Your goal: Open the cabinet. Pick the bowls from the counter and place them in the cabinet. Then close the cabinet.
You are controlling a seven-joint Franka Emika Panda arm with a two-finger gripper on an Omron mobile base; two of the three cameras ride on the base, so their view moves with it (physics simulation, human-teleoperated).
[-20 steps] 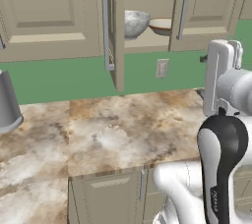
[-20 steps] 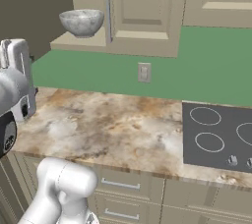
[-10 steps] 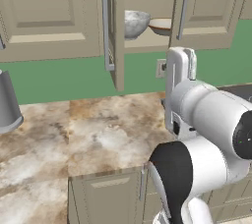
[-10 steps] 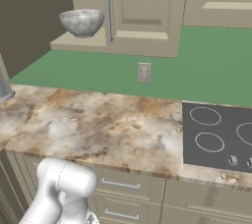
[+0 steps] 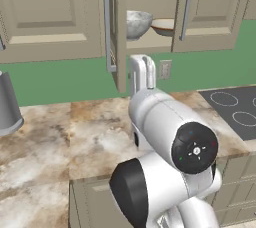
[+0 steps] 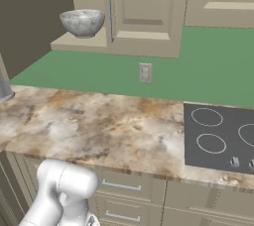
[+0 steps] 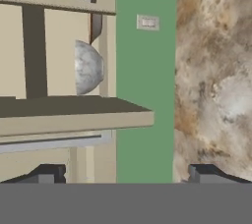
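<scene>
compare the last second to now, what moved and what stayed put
The arm swung across the left base view from the right edge toward the middle, and left the right base view. The gripper stayed open and empty. Unchanged: the left cabinet door stands open, the grey-white bowl and the cream bowl sit inside on the bottom board, and the counter and grey cylinder are as before.

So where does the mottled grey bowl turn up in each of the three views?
Left base view: grey bowl top centre, on the cabinet's bottom board between the open left door and the shut right one.
Right base view: upper left, beside the door.
Hand view: left of centre, view rolled sideways.
Shared landmark: the wall socket.
</scene>
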